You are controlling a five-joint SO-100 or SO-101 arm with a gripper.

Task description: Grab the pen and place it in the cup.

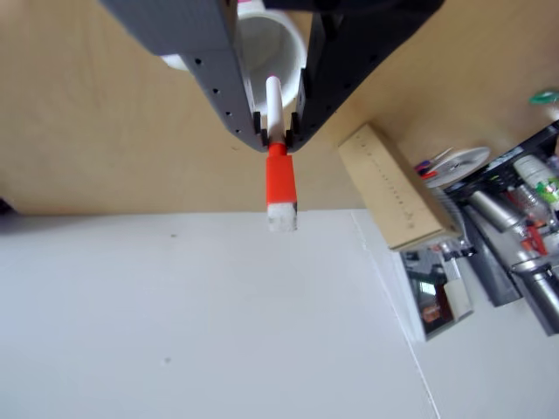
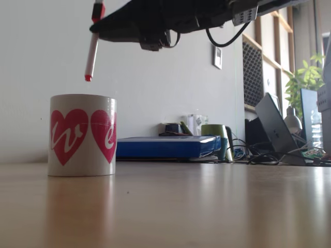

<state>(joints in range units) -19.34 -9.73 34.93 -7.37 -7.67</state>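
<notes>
My gripper [image 1: 277,135] is shut on the pen [image 1: 279,179], its two fingers clamping the slim white shaft just beside the orange-red cap section. The white cup [image 1: 281,48] lies right behind the pen's thin end in the other view. In the fixed view the pen [image 2: 92,49] hangs nearly upright, slightly tilted, with its small red tip pointing down. It sits a short way above the rim of the cup [image 2: 83,135], which stands upright on the wooden table and shows pink hearts. My gripper [image 2: 98,23] reaches in from the upper right, well above the cup.
A long wooden block [image 1: 393,188] lies on the table to the right of the gripper, with tools and clutter [image 1: 515,218] beyond it. In the fixed view a blue book [image 2: 165,146], a green mug [image 2: 214,135], cables and a laptop [image 2: 274,129] stand to the cup's right.
</notes>
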